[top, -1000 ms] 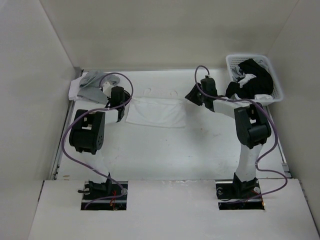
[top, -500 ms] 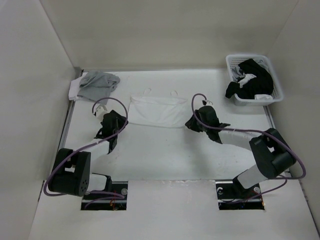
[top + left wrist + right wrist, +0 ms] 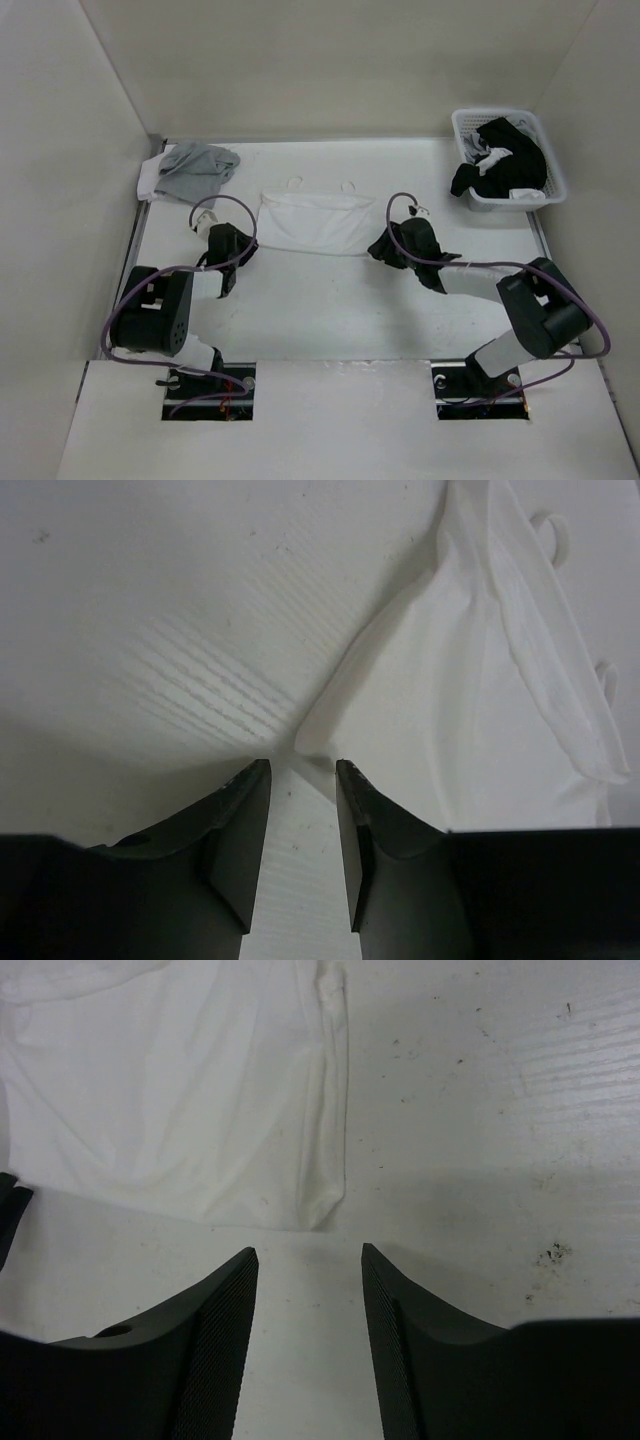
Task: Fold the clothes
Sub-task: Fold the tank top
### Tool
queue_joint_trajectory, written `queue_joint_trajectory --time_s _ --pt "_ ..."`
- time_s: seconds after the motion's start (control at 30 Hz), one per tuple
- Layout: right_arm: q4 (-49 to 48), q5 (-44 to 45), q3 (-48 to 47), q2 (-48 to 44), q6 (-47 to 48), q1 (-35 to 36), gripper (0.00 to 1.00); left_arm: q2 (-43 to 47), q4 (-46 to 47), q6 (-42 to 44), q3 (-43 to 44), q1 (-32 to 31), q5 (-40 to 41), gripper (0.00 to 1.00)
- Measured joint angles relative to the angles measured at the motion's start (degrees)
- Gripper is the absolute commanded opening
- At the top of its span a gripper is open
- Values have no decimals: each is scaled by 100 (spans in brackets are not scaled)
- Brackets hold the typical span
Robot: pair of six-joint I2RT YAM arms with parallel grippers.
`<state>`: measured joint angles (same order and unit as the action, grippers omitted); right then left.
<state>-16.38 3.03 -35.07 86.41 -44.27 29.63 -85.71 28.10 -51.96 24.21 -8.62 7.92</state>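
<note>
Clothes (image 3: 315, 222), judged limp, light and easily creased, are spread flat toward twelve o'clock on the table (image 3: 330, 300) and are best pinched at their seven and five o'clock corners, where the left gripper (image 3: 302, 780) and right gripper (image 3: 308, 1260) are poised spread and empty.

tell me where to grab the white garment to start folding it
Best bet: take the white garment by its two near corners, one per arm, coming in low from the near side. It lies flat, strings at the far edge, and each corner sits just ahead of open jaws: left gripper at one, right gripper at the other.
</note>
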Motion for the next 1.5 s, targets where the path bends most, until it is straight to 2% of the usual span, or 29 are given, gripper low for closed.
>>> queue_joint_trajectory --time_s 0.13,0.27,0.53,0.67,0.8,0.87,0.97,1.1,1.23,1.3,1.4,1.5 --pt "-125 -9 -9 271 -105 0 54 -420 376 -190 155 35 -7 18" --pt "-227 -122 -87 518 -232 0 48 -612 592 -308 177 35 -26 10" --pt "-468 -422 -221 861 -498 -44 28 -634 608 -363 177 37 -42 5" --pt "-470 -527 -306 1012 -584 -87 9 -629 599 -374 177 35 -42 3" --pt "-474 -516 -319 1021 -654 -105 4 -452 437 -374 142 24 -55 2" --pt "-474 -439 -269 857 -643 -103 3 -46 208 -367 59 11 -70 1" --pt "-409 -269 11 68 -584 -20 3 1038 -313 -330 -13 -81 -68 1" --pt "149 26 479 -2004 -476 367 3 3053 -1126 -173 15 -411 -44 1" --pt "1447 614 522 -4516 -424 1281 4 5031 -2559 31 439 -901 107 1" --pt "2297 999 374 -5497 -461 1845 4 5729 -3263 129 807 -1141 251 1" --pt "3377 1572 -48 -6255 -599 2597 5 6369 -4009 210 1353 -1445 507 1" --pt "3954 2013 -321 -6199 -680 3073 6 6461 -4367 223 1526 -1685 691 1"
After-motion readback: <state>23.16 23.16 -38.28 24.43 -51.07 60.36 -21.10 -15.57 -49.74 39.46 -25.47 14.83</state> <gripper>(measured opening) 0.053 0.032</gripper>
